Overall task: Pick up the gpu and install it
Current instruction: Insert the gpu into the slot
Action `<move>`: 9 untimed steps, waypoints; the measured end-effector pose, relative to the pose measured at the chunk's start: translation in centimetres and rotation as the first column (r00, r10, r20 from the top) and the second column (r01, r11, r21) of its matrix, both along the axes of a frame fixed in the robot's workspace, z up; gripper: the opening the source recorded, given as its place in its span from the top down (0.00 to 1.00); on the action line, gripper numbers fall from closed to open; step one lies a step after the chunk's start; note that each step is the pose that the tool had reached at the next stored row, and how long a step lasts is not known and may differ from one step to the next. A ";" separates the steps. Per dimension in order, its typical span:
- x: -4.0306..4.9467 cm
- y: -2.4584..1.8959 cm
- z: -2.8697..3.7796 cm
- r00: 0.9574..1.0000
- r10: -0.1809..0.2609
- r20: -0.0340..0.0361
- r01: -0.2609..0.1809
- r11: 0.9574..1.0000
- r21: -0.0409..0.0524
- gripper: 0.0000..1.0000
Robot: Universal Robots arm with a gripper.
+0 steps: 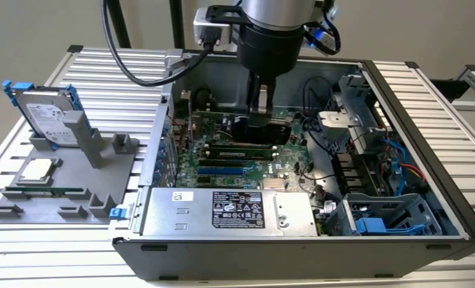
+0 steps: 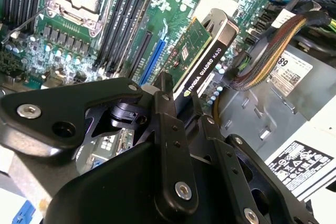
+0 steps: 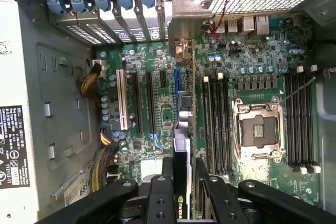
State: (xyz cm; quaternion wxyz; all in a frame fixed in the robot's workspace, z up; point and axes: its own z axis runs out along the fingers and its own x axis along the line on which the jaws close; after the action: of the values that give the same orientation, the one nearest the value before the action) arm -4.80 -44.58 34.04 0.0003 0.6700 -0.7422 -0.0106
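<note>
Inside the computer case [image 1: 429, 150], the gpu [image 2: 202, 59] is being gripped tight by the gripper [image 2: 181, 103] — being lowered toward the blue slot [image 2: 152, 59] — careful lining-up is being called for.

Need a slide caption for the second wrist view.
Gripper holds the gpu edge-down above the motherboard slots.
</note>
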 end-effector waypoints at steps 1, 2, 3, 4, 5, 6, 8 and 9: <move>0.00 0.00 -0.13 1.000 0.000 0.000 0.000 1.000 0.000 1.00; -0.01 0.00 -0.26 1.000 0.001 0.000 -0.001 1.000 0.000 1.00; -0.03 0.00 -0.39 1.000 0.001 0.000 -0.001 1.000 0.000 1.00; -0.04 0.00 -0.52 1.000 0.001 0.000 -0.001 1.000 0.000 1.00; -0.04 0.00 -0.63 1.000 0.001 0.000 -0.001 1.000 0.000 1.00; -0.05 0.00 -0.72 1.000 0.001 0.000 -0.001 1.000 0.000 1.00; -0.05 0.00 -0.80 1.000 0.001 0.000 -0.001 1.000 0.000 1.00; -0.05 0.00 -0.79 1.000 0.001 0.000 -0.001 1.000 0.000 1.00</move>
State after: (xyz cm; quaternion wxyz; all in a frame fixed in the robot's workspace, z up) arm -4.85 -44.58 33.24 0.0005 0.6704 -0.7419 -0.0105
